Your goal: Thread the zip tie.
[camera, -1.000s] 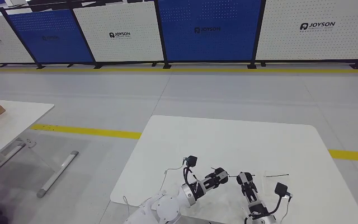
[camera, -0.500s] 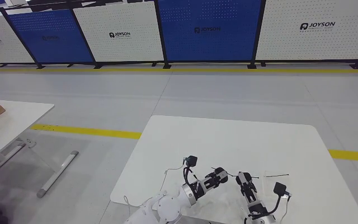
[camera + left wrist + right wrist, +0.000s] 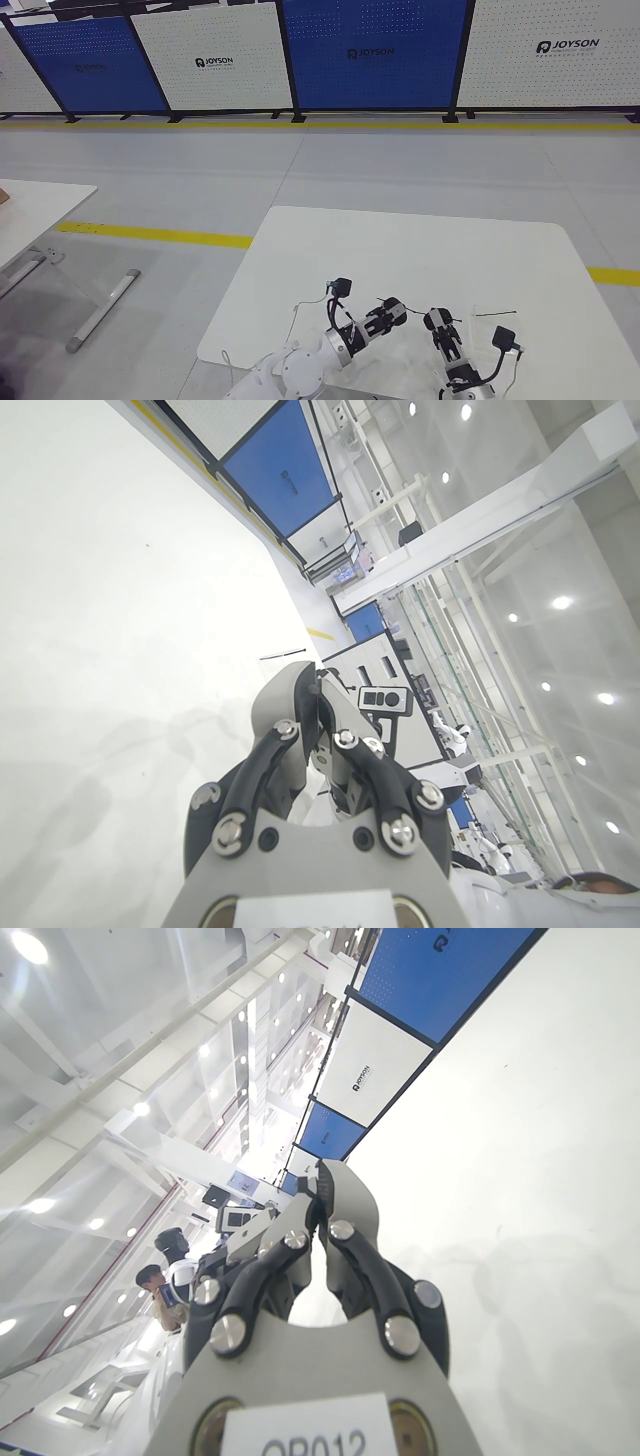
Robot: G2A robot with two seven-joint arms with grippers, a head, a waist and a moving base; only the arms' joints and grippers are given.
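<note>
Zip tie (image 3: 302, 1185): what looks like its black head pokes from the tips of the right fingers (image 3: 355, 1208), which are pressed together on it. The left fingers (image 3: 280, 700) are likewise pressed together, with a small dark nub in their seam. It is probably the tail, though it is too small to be sure.

From above, the two sets of fingers sit close together near the 6 o'clock edge of the counter (image 3: 420, 250). Over the last second they have barely shifted, the right ones by a hair. I judge this to be fine alignment, with the tail not yet through the head.

A second zip tie (image 3: 495, 314) lies flat at 3 o'clock of the right fingers, where it lay a second ago.

The counter is plain white. Beyond it are grey floor, a yellow floor line (image 3: 150, 234), blue and white perforated panels (image 3: 375, 55) at 12 o'clock, and another white table (image 3: 40, 205) at 9 o'clock.
</note>
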